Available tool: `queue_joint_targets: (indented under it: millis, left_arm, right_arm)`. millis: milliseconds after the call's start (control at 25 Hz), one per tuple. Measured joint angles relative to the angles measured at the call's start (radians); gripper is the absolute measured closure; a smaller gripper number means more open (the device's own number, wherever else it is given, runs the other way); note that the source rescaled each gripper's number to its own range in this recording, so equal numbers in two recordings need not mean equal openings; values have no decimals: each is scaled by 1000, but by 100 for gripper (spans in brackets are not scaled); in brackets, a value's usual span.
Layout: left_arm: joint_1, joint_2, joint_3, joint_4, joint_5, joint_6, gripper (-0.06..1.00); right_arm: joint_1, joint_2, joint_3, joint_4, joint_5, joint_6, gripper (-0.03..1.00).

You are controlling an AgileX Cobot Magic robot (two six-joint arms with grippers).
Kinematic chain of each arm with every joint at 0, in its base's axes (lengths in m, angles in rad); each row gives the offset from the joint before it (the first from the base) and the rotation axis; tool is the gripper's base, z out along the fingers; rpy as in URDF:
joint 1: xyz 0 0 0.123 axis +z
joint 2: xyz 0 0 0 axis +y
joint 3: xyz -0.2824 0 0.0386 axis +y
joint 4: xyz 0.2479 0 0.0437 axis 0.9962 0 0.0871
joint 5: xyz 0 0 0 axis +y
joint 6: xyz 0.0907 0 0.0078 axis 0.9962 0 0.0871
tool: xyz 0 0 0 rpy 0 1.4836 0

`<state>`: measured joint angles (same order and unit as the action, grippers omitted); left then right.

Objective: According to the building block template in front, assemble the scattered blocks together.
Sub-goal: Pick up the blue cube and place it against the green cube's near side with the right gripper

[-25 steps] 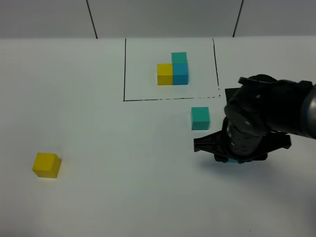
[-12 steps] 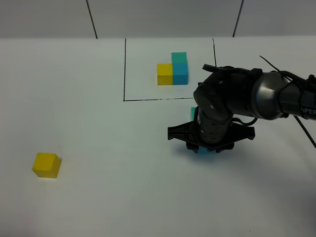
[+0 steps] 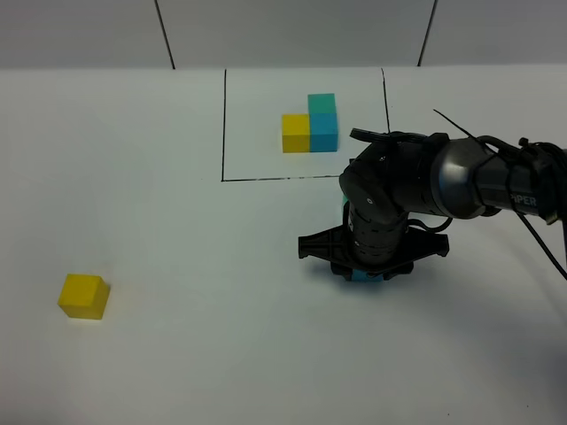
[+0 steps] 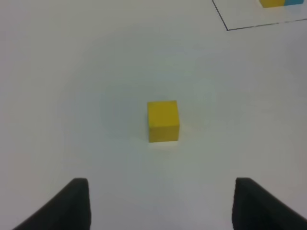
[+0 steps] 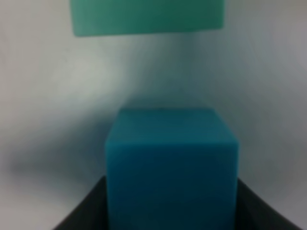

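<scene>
The template (image 3: 310, 124), a yellow, blue and teal cluster, sits inside a black drawn rectangle at the back. My right gripper (image 3: 361, 271) is low over the table just in front of the frame, shut on the sky-blue cube (image 3: 363, 277). In the right wrist view the blue cube (image 5: 171, 163) fills the gap between the fingers, and the teal cube (image 5: 146, 17) lies just beyond it, a little apart. In the high view the arm hides the teal cube. The yellow cube (image 3: 84, 296) sits far left. My left gripper (image 4: 160, 206) is open, with the yellow cube (image 4: 163, 120) ahead of it.
The black frame line (image 3: 279, 178) runs just behind the right arm. The right arm's cables (image 3: 532, 230) trail off to the right. A corner of the frame (image 4: 230, 28) and the template's edge (image 4: 280, 3) show in the left wrist view.
The right arm has moved left with the blue cube, to just in front of the teal cube, which it now covers in the high view. The yellow cube has not moved.
</scene>
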<state>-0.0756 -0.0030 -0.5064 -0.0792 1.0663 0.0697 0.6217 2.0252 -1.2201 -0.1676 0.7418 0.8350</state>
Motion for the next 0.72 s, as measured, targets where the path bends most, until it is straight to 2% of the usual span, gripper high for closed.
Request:
queue_joint_targets:
  millis: [720]
  left_arm:
    - [0, 0, 0, 0, 1, 0, 55]
  right_arm:
    - [-18, 18, -6, -32, -50, 0, 96]
